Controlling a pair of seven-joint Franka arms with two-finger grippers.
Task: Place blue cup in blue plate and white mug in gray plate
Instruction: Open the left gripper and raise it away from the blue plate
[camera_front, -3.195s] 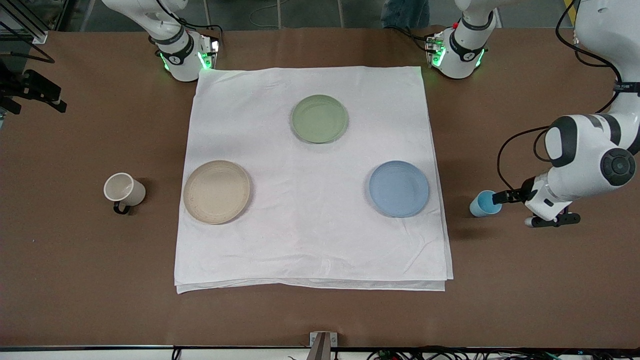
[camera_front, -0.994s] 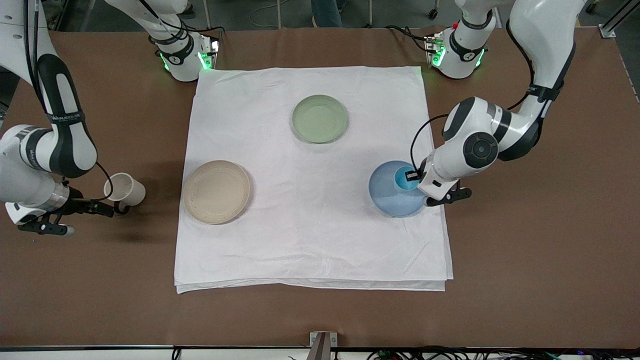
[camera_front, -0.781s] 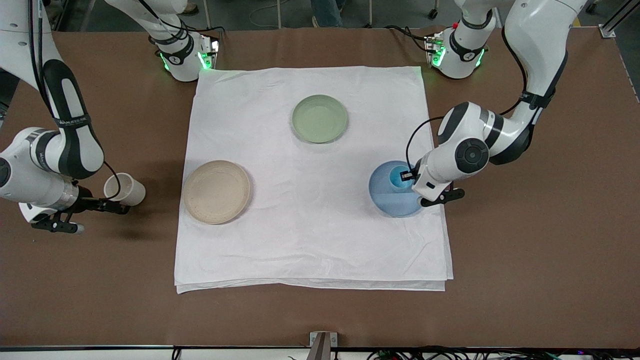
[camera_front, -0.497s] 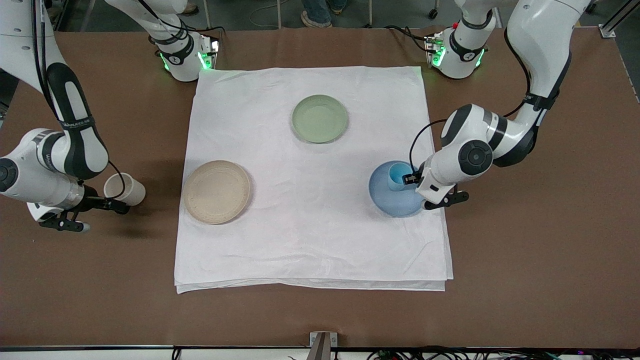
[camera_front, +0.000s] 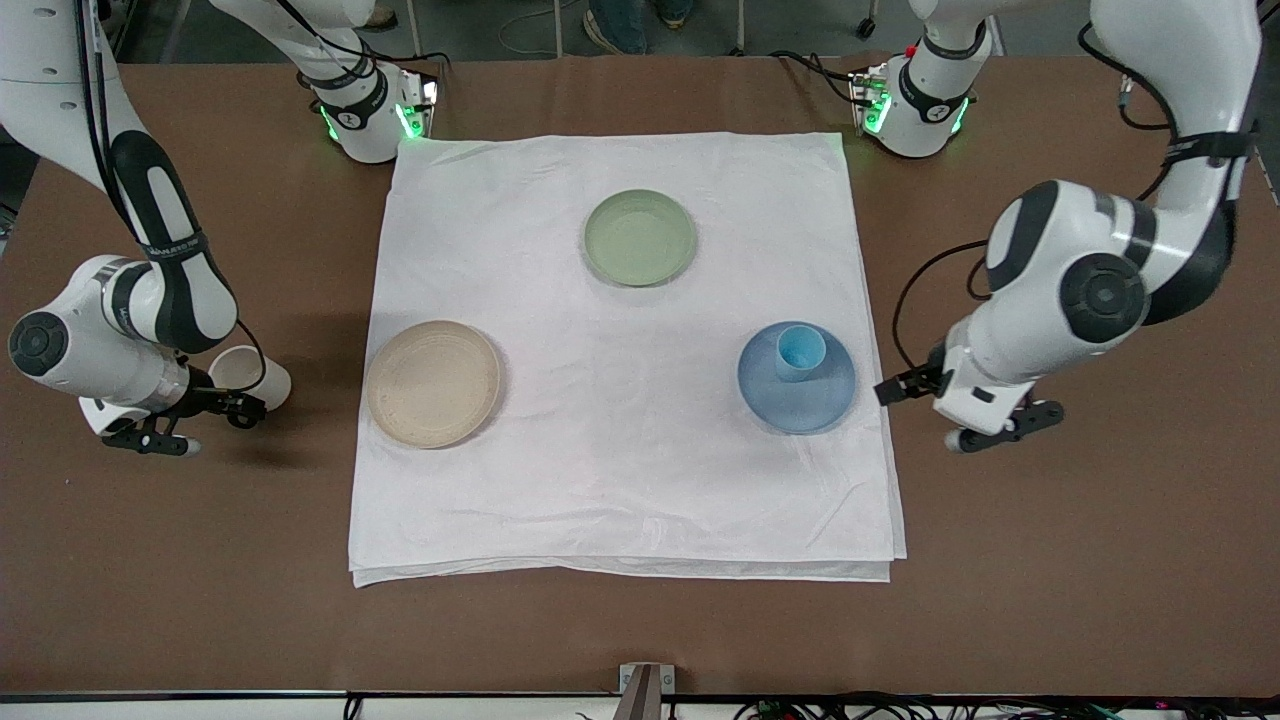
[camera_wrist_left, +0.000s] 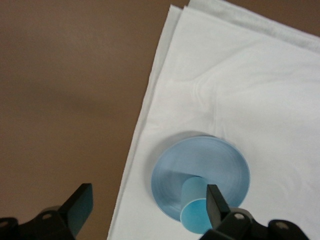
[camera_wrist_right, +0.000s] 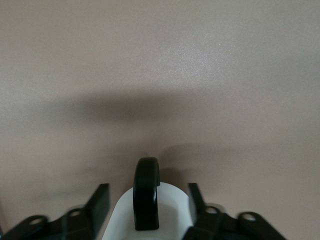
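The blue cup (camera_front: 800, 352) stands in the blue plate (camera_front: 797, 400); both also show in the left wrist view, the cup (camera_wrist_left: 199, 214) on the plate (camera_wrist_left: 200, 160). My left gripper (camera_front: 890, 392) is open and empty over the cloth's edge beside the blue plate, clear of the cup; it also shows in the left wrist view (camera_wrist_left: 147, 210). The white mug (camera_front: 252, 373) stands on the bare table beside the gray plate (camera_front: 432, 383). My right gripper (camera_front: 235, 404) is open, one finger on each side of the mug (camera_wrist_right: 150, 215), its dark handle (camera_wrist_right: 146, 192) between them.
A white cloth (camera_front: 620, 480) covers the table's middle and bears the plates. A pale green plate (camera_front: 639, 238) lies on it nearer the robots' bases. The brown table (camera_front: 1050, 560) surrounds the cloth.
My left gripper let go of the blue cup in the blue plate and drew back toward the left arm's end. My right gripper moved in around the white mug.
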